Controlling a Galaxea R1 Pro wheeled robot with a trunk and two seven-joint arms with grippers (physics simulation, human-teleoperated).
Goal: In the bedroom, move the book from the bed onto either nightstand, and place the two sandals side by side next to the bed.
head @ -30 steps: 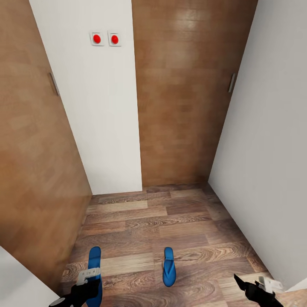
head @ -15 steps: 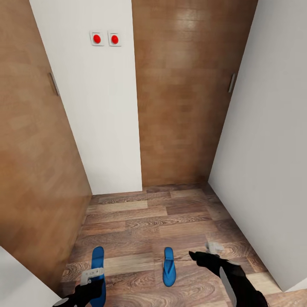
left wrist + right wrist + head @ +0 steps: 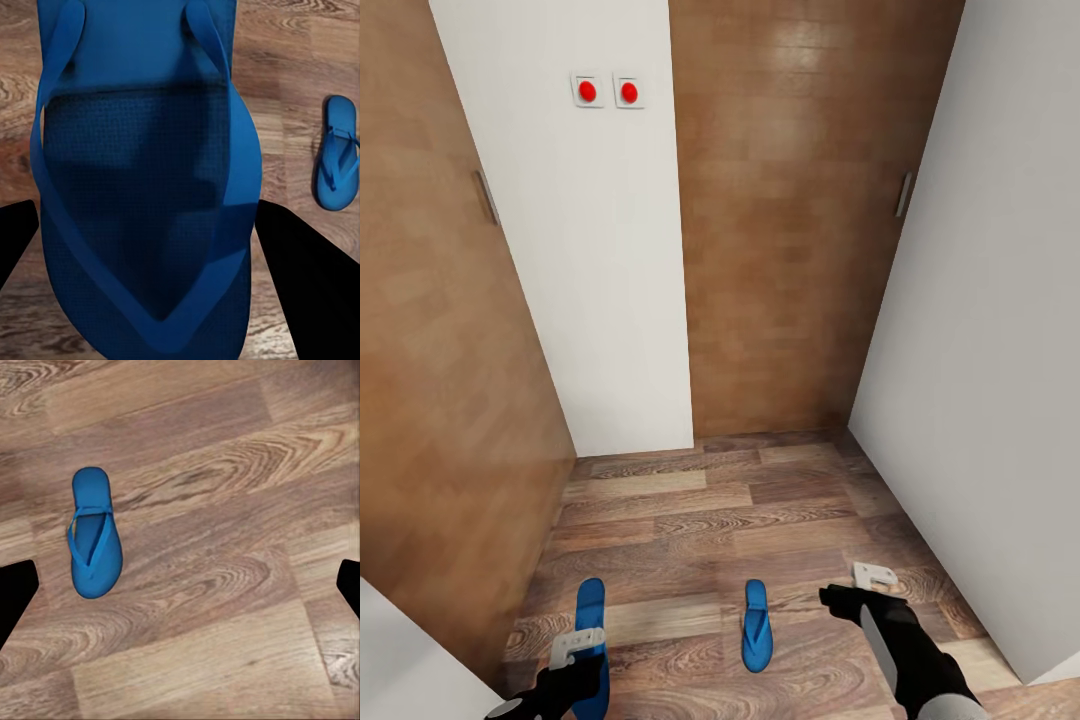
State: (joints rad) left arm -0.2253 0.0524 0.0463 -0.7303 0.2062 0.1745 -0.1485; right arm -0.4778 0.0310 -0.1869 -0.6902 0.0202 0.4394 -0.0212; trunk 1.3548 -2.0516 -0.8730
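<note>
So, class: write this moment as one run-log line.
scene: wood floor, brown doors | left gripper: closed on left sandal | right gripper: open, beside right sandal, apart | sandals: not together

No readable text in your views.
You have no lettering, labels, brands or numbers to read on any surface in front of you.
</note>
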